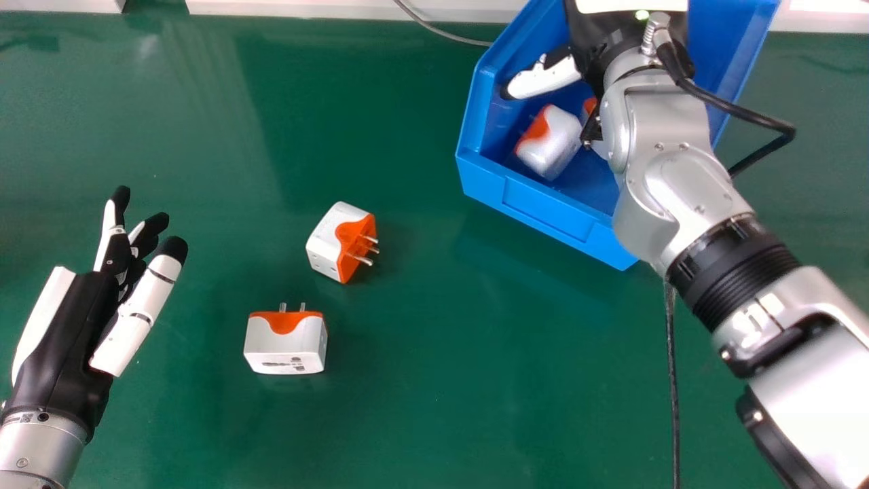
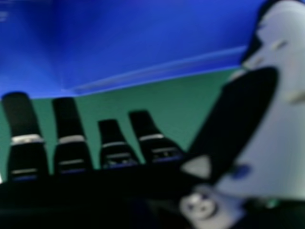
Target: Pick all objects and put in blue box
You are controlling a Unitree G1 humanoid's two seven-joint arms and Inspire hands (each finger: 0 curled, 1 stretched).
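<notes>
At the left side of the head view, the robot's left hand (image 1: 68, 346) rises from the lower left corner over a green table (image 1: 441, 421). Its fingers are loosely extended, holding nothing.

Left of centre, a white and orange plug adapter (image 1: 285, 345) lies on the table, its two metal prongs pointing toward the top of the frame. Above it and slightly to its right, near but apart, lies a second plug adapter (image 1: 326, 241), with its orange face and prongs toward the right.

In the upper right, a blue box (image 1: 543, 214) sits at an angle. Inside, near its lower left corner, is a third plug adapter (image 1: 560, 139), white with an orange end. Just beside it, a bit of another orange and white object (image 1: 589, 106) shows, mostly hidden by the arm.

The robot's right hand (image 1: 594, 34) is over the box, its silver arm (image 1: 801, 407) slanting in from the lower right corner. In the right hand view its fingers (image 2: 70, 121) are straight and released, the thumb (image 2: 238, 114) apart from them, and nothing in between.
</notes>
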